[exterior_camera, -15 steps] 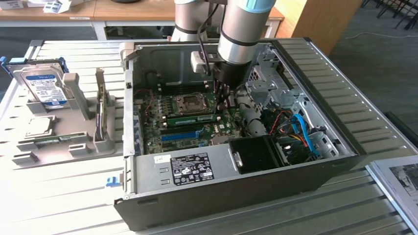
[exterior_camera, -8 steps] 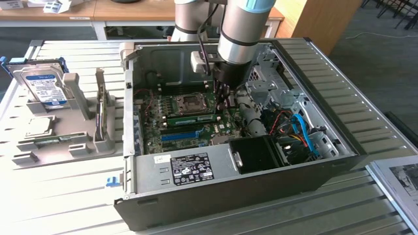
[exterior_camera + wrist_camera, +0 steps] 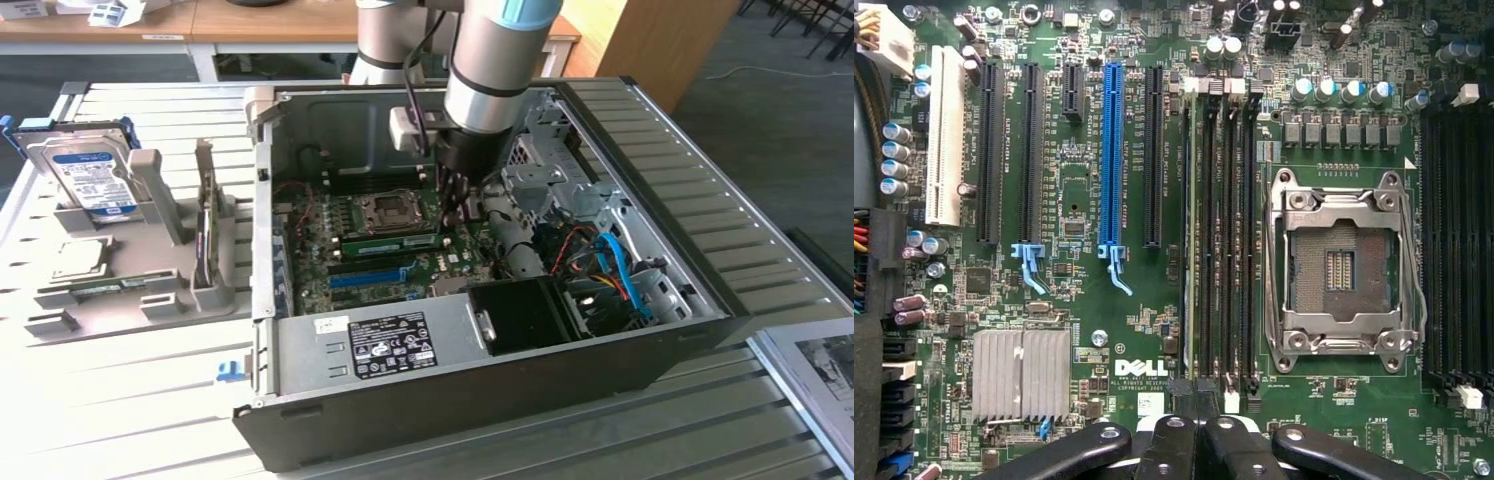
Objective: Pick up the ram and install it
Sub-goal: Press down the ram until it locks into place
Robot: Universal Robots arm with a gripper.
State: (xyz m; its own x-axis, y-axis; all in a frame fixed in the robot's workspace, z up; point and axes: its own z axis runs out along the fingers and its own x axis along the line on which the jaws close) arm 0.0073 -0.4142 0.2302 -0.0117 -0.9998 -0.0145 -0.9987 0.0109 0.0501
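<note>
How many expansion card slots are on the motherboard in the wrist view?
6 in a row: white slot, first black slot, second black slot, short black slot, blue slot, last black slot. More may be hidden.

Open computer case (image 3: 467, 400) (hard drive (image 3: 87, 180) beside)

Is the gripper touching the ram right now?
Cannot tell. Exterior view: the gripper hangs right by the ram's end, but neither contact nor a gap shows plainly.
</note>
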